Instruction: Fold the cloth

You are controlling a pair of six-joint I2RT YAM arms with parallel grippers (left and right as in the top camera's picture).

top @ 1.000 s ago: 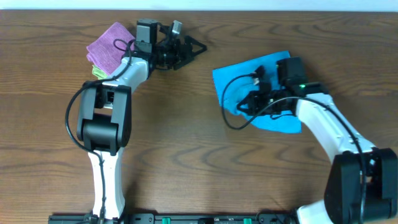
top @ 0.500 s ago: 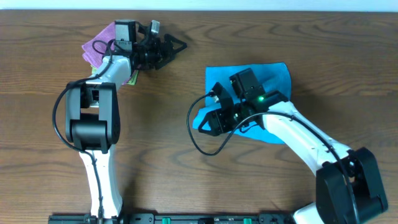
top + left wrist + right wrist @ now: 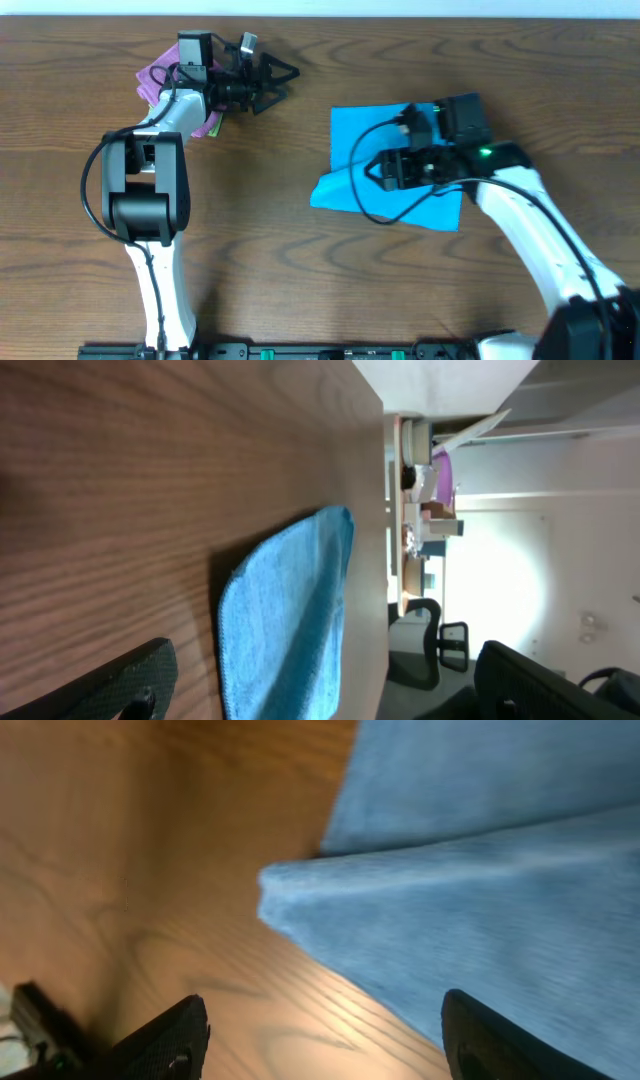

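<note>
The sky-blue cloth lies on the right half of the table, partly doubled over, with a folded corner pointing left. My right gripper hovers over the cloth's left part, open, with nothing between its fingers. In the right wrist view the folded cloth fills the upper right, and the right gripper stands over bare wood at the fold's edge. My left gripper is open at the far side of the table, just left of the cloth. Its wrist view shows the cloth just beyond the left gripper.
A purple folded cloth lies at the back left under the left arm. The far table edge runs close behind my left gripper. Past that edge, the left wrist view shows an office chair.
My right gripper carried a cloth edge leftward, then opened, let it go and drew back to the right. The cloth now lies folded over. The left arm shifted a little left.
</note>
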